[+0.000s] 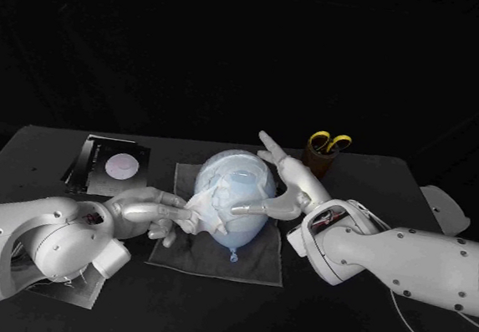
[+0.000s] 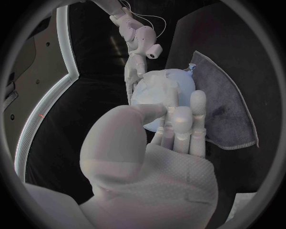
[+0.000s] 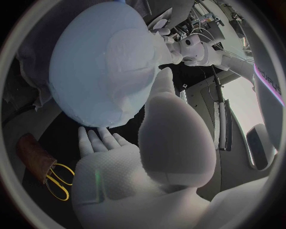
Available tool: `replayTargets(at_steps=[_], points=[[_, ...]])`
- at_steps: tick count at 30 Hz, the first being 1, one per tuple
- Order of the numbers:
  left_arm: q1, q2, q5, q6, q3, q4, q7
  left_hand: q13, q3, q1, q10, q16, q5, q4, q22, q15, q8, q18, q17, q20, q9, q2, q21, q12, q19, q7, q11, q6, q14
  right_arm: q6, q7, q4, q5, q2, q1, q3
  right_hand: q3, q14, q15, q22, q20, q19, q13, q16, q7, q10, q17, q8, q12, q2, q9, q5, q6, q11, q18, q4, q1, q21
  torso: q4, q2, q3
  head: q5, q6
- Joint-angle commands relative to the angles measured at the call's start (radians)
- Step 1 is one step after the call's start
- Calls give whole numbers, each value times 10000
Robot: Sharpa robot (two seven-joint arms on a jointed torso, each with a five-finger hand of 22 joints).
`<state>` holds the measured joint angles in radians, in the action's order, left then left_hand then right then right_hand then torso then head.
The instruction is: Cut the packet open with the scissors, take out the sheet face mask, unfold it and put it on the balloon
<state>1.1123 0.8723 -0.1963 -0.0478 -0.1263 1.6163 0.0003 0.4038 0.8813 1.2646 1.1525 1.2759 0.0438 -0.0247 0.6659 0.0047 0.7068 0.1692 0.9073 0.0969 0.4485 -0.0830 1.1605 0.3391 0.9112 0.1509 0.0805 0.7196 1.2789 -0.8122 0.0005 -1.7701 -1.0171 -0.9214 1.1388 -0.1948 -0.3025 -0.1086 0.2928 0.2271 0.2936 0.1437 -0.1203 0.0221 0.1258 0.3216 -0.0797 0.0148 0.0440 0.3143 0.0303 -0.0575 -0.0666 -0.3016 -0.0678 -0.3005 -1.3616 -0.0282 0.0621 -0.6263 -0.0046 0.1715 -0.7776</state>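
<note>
Nearest me, the left hand [image 1: 159,215] seems to pinch the edge of the sheet face mask [image 1: 223,182] between thumb and fingers [image 2: 181,126]. I'd guess the mask is wet, limp and easily torn, best drawn by its rim. It drapes over the balloon [image 1: 236,226], which lies on a grey cloth [image 1: 255,266] at mid-surface and looks light and likely to roll. Beyond, the right hand [image 1: 282,191] steadies the balloon, its fingers [image 1: 273,147] spread and holding nothing. Farther off lie the packet [image 1: 118,165] and the scissors [image 1: 331,142].

Dim light, black surround; wrist views fisheye-bent.
</note>
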Motion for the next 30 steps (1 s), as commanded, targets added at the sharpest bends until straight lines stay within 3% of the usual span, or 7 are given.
replayTargets(at_steps=[1, 6, 10, 16, 17, 25, 30], points=[[8, -33, 68, -20, 7, 28, 160, 11, -82, 88, -45, -42, 44, 4, 17, 42, 10, 129, 14, 50, 2484, 18, -55, 43, 52, 82, -8, -3, 1, 936, -379, 209, -195, 215, 7, 9, -25, 105, 4, -21, 12, -72, 36, -46, 715, -145, 32, -44, 6, 20, -31, -1, 117, 4, 43, -14, 123, 33, 5, 2, 4, 3, 6], [9, -26, 69, -16, 8, 40, 183, 11, -82, 88, -45, -42, 44, 4, 17, 42, 10, 129, 14, 50, 2484, 18, -55, 43, 52, 82, -8, -3, 1, 1518, -620, 400, -210, 388, 7, 9, -19, 106, 4, -43, 13, -90, 59, -45, 645, -241, 29, -40, 12, 20, -29, -5, 125, 9, 40, -11, 148, 31, -4, -5, 0, -36, -20], [9, -27, 69, -37, 8, 32, 200, 15, -106, 117, -46, -48, 44, 4, 5, 41, 5, 132, 2, 51, 2475, 20, -61, 46, 47, 80, -10, 2, -2, 1663, -733, 511, -208, 441, 8, 10, -6, 84, 4, -31, 14, -83, 34, -38, 634, -185, 14, -21, 42, 16, 4, -12, 62, 10, 38, -7, 103, 27, -3, 7, -3, -57, -44], [10, -18, 53, -135, 8, 1, 240, 18, -144, 150, -56, -60, 44, -3, -15, 41, -2, 136, -21, 52, 2462, 2, -69, 47, 37, 82, -9, 7, -12, 1616, -786, 643, -133, 448, 8, 11, 128, -82, -3, 43, 12, -34, -53, 2, 702, 61, -101, 23, 127, 2, 78, -40, -93, 8, 31, 1, -93, 14, 2, 10, 5, -63, -57], [10, -13, 32, -166, 8, -9, 253, 26, -215, 247, -80, -66, 44, -58, -15, 35, -12, 140, -24, 46, 2436, -49, -61, 48, 45, 85, -11, 29, -13, 1594, -785, 660, -118, 442, 8, 11, 141, -218, -21, 57, 10, -12, -119, 53, 902, 310, -161, 72, 285, -4, 117, -110, -200, 11, 15, -21, -630, 1, -2, 10, 4, -71, -53], [11, 16, -319, -743, 12, -127, 538, 83, -800, 894, -309, -234, 44, -486, -91, 50, -172, 169, -265, 20, 2199, -317, 32, 72, -96, 173, 53, 248, -192, 1503, -735, 729, 4, 390, 8, 16, 225, -383, -24, 80, 12, 22, -192, 96, 982, 562, -250, 113, 434, -13, 173, -89, -318, 13, 9, -18, -758, -9, -14, 1, 6, -86, -53], [11, 14, -808, -1418, 14, -187, 941, 117, -1052, 1155, -367, -288, 45, -581, -30, 69, -321, 172, -335, 36, 2022, -322, 144, 148, -170, 199, 80, 355, -243, 1537, -709, 742, 50, 357, 8, 19, 195, -451, -28, 83, 11, 35, -222, 114, 1005, 676, -281, 126, 511, -17, 187, -80, -346, 15, 5, -17, -811, -12, -3, 6, 1, -88, -76]])
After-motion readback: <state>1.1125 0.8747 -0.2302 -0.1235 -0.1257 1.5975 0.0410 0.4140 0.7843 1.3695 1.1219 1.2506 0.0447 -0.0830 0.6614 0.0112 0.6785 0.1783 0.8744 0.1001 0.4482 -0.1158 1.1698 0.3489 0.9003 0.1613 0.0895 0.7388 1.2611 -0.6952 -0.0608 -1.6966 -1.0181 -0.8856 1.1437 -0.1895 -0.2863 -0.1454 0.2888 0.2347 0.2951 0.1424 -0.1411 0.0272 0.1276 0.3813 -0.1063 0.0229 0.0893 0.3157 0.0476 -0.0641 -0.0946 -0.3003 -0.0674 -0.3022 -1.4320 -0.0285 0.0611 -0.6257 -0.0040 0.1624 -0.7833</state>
